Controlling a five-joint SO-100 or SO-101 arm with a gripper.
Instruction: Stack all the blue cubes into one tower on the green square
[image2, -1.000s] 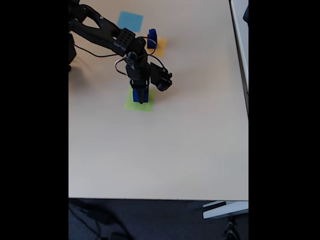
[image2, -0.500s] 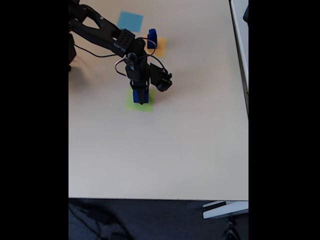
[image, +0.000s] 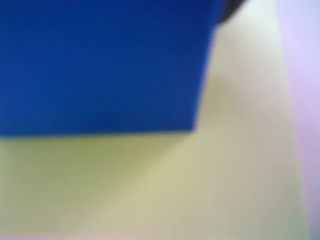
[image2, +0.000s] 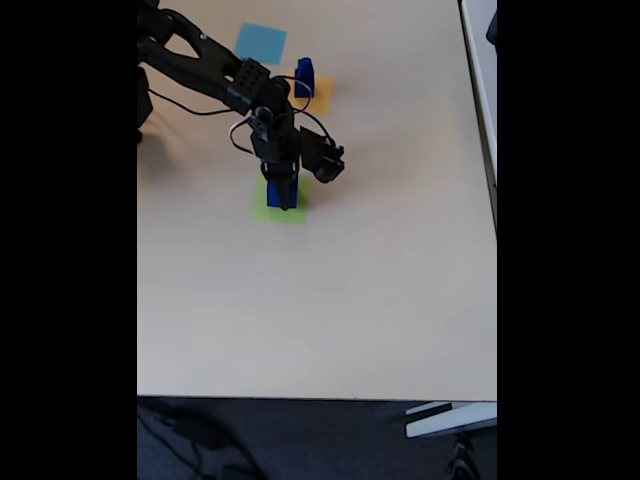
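Fingers (image2: 284, 200) astride blue cube (image2: 275, 190), green square (image2: 264, 209).

We count two dark blue cubes in the fixed view: one (image2: 281, 192) on the green square (image2: 262, 208), one (image2: 304, 77) on the orange square (image2: 322, 94). We count three paper squares, including one light-blue square (image2: 261, 42).

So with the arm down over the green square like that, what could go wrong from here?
1. The gripper sits right on the blue cube over the green square; lifting away could drag or tip it.
2. In the wrist view the cube lies well clear of the paper's right edge, but with a nudge the tower's base may end off centre.
3. Another blue cube waits on the orange square, close by the arm's link; a swing there might knock it.
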